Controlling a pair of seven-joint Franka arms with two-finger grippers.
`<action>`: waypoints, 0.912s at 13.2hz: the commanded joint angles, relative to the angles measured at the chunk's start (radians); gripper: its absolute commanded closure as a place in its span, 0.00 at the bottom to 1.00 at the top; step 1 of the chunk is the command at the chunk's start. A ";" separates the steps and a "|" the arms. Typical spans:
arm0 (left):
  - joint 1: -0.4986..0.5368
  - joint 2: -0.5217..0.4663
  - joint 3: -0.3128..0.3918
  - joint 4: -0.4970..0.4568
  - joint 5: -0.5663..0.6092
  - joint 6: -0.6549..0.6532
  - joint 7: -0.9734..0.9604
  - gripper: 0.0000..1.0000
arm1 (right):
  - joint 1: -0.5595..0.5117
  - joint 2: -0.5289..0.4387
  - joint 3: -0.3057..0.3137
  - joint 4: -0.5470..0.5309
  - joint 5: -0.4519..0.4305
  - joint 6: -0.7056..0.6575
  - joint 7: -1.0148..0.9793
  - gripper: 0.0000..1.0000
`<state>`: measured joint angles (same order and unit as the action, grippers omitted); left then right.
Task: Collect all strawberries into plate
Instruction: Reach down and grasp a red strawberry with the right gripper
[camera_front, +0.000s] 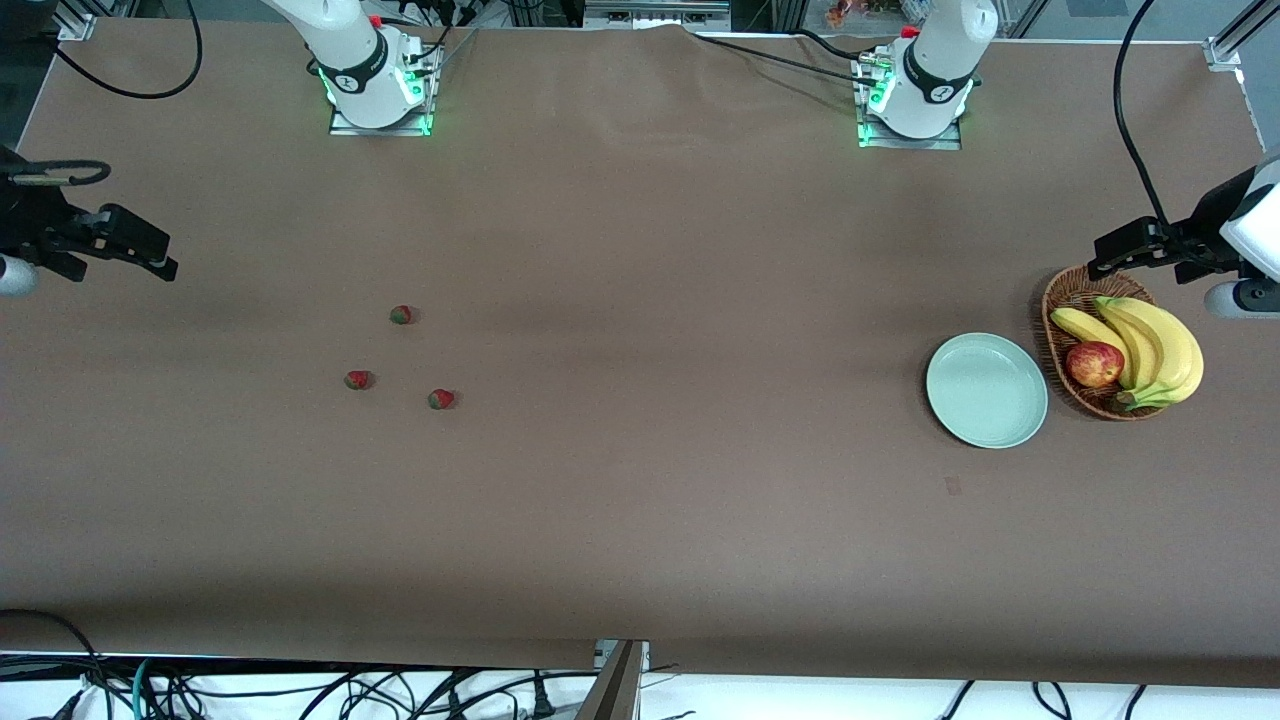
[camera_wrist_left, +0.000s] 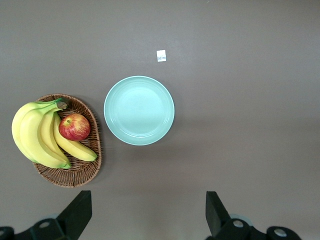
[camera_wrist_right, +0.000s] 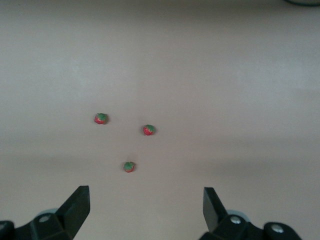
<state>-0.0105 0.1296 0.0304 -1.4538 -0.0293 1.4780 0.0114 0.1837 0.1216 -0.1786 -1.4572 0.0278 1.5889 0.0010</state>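
Three small red strawberries with green tops lie on the brown table toward the right arm's end: one (camera_front: 401, 315), a second (camera_front: 358, 380), a third (camera_front: 441, 399). The right wrist view shows all three (camera_wrist_right: 101, 118) (camera_wrist_right: 149, 130) (camera_wrist_right: 129, 166) ahead of my right gripper (camera_wrist_right: 146, 210), which is open and empty. In the front view the right gripper (camera_front: 150, 250) hangs over bare table at that end. The pale mint plate (camera_front: 986, 390) (camera_wrist_left: 139, 110) lies empty toward the left arm's end. My left gripper (camera_front: 1110, 258) (camera_wrist_left: 148, 212) hangs open and empty over the table by the basket.
A brown wicker basket (camera_front: 1060, 300) (camera_wrist_left: 75, 175) with bananas (camera_front: 1160, 345) and a red apple (camera_front: 1094, 364) stands beside the plate. A small label (camera_front: 952, 485) (camera_wrist_left: 161, 55) lies on the table nearer to the front camera than the plate. Cables hang below the table's front edge.
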 joint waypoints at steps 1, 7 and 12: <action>0.003 0.018 0.002 0.035 -0.009 -0.008 0.012 0.00 | 0.000 0.099 0.014 0.009 0.006 0.017 0.002 0.00; 0.003 0.018 0.003 0.035 -0.012 -0.008 0.012 0.00 | 0.048 0.303 0.021 -0.089 0.024 0.150 -0.018 0.00; 0.003 0.018 0.003 0.035 -0.012 -0.008 0.012 0.00 | 0.069 0.325 0.022 -0.464 0.024 0.651 -0.027 0.00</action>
<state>-0.0102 0.1320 0.0322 -1.4495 -0.0293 1.4780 0.0114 0.2503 0.4703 -0.1539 -1.7836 0.0391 2.0886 -0.0046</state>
